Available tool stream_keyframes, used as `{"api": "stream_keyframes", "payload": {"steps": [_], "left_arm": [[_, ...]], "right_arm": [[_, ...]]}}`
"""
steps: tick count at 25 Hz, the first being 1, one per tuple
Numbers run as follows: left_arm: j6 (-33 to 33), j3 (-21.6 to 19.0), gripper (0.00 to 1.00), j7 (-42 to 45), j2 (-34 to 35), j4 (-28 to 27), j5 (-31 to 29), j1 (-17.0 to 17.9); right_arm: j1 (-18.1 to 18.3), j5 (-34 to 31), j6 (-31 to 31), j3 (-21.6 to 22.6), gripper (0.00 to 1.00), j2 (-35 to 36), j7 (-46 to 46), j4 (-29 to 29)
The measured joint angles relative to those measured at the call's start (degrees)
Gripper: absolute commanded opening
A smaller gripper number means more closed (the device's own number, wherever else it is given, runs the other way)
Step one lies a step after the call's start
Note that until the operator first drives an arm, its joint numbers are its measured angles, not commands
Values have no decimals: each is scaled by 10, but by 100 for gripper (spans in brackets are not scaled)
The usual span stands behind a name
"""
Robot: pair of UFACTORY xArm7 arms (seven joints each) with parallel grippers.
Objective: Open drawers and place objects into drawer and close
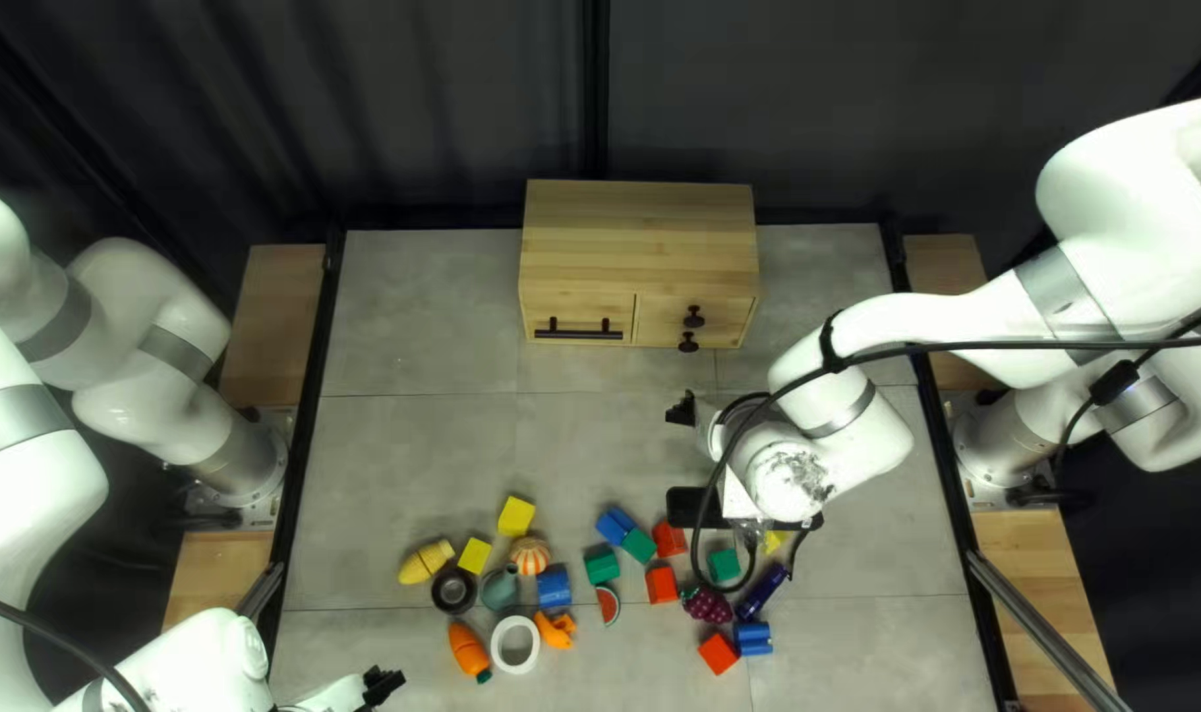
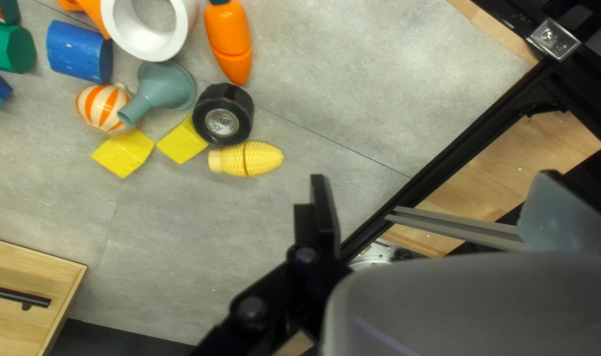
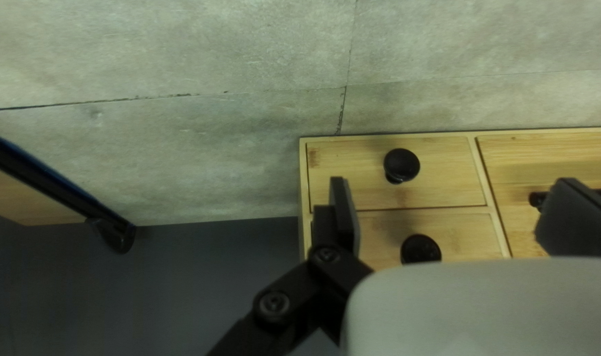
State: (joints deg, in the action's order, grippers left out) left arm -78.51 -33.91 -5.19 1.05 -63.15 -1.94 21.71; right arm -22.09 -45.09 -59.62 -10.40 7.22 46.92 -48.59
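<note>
In the top left view my left gripper [image 1: 383, 686] is at the near left, and my right gripper [image 1: 681, 410] is in front of the wooden cabinet [image 1: 640, 237]. The cabinet's wide drawer [image 1: 614, 321] has a bar handle; two small drawers beside it have round knobs. All drawers look closed. In the left wrist view my left gripper [image 2: 442, 207] stands open, holding nothing; the toy corn [image 2: 246, 159], black tape roll [image 2: 223, 114] and toy carrot [image 2: 229, 41] lie ahead and to one side. Both knobs [image 3: 401, 165] show beyond my right gripper [image 3: 455, 217], which is open and empty.
Colored blocks [image 1: 603, 567], a white ring [image 1: 515, 644], a teal funnel [image 1: 500, 588], a striped ball [image 1: 529, 555] and toy grapes [image 1: 707, 605] lie scattered on the near half of the table. My right arm and its cable cover some blocks.
</note>
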Motion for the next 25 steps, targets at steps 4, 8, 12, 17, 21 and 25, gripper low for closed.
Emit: {"api": "stream_keyframes", "payload": {"steps": [4, 8, 12, 17, 21, 25], "left_arm": [[0, 0, 100, 0, 0, 0, 0, 0], [0, 0, 100, 0, 0, 0, 0, 0], [0, 0, 100, 0, 0, 0, 0, 0], [0, 0, 100, 0, 0, 0, 0, 0], [0, 0, 100, 0, 0, 0, 0, 0], [0, 0, 100, 0, 0, 0, 0, 0]], "right_arm": [[13, -9, 7, -10, 100, 22, 24, -12], [29, -10, 22, -21, 100, 37, 43, -20], [47, -5, 43, -31, 100, 56, 57, -26], [64, -3, 69, -41, 100, 79, 64, -31], [73, -7, 85, -46, 100, 93, 66, -34], [79, -22, 105, -53, 100, 101, 61, -31]]}}
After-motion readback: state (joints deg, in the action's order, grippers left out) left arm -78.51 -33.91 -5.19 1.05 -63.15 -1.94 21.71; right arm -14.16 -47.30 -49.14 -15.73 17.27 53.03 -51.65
